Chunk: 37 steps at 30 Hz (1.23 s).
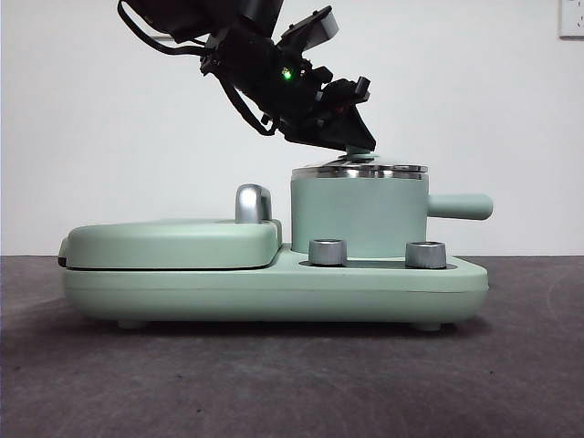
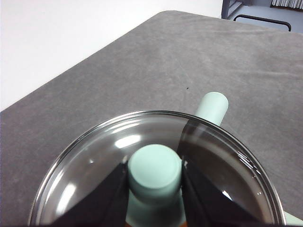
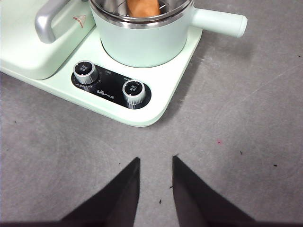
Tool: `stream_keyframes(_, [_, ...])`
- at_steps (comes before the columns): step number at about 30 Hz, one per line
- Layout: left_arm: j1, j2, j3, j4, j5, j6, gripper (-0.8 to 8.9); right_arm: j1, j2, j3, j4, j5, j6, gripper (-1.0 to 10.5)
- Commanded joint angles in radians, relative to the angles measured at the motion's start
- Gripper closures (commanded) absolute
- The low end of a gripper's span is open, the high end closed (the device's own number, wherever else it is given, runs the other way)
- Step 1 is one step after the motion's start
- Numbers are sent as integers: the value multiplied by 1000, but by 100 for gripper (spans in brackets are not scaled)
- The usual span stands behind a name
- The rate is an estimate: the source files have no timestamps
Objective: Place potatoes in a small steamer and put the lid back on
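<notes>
**Lid held by its knob on the steamer rim**

The left gripper [image 2: 155, 177] is clamped on the mint knob of the lid [image 2: 94, 151], so the glass comes down centred; in the front view the lid [image 1: 372, 169] lies on the small steamer [image 1: 359, 215], centre right. The right wrist view shows the potatoes [image 3: 143, 6] inside, at top centre. The right gripper [image 3: 155, 182] waits with jaws apart, at bottom centre.
</notes>
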Motion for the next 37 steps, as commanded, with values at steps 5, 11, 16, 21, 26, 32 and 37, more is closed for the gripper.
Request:
stream_keyframes(5, [-13, 24, 56, -18, 0, 4, 802, 6, 5, 7, 10, 5, 10, 845])
stream_keyframes(11, [-13, 24, 89, -68, -1, 12, 802, 6, 5, 7, 10, 5, 10, 845])
stream_keyframes(16, [-13, 24, 89, -102, -1, 19, 802, 6, 5, 7, 10, 4, 11, 845])
stream_keyframes(21, [-13, 24, 89, -106, -1, 38, 802, 6, 5, 7, 10, 4, 11, 845])
stream_keyframes(26, [-11, 24, 89, -119, -1, 37, 802, 6, 5, 7, 10, 4, 11, 845])
stream_keyframes(32, [-11, 24, 89, -142, -1, 37, 802, 6, 5, 7, 10, 4, 11, 845])
stream_keyframes(37, [-11, 22, 89, -162, -2, 38, 802, 6, 5, 7, 10, 4, 11, 845])
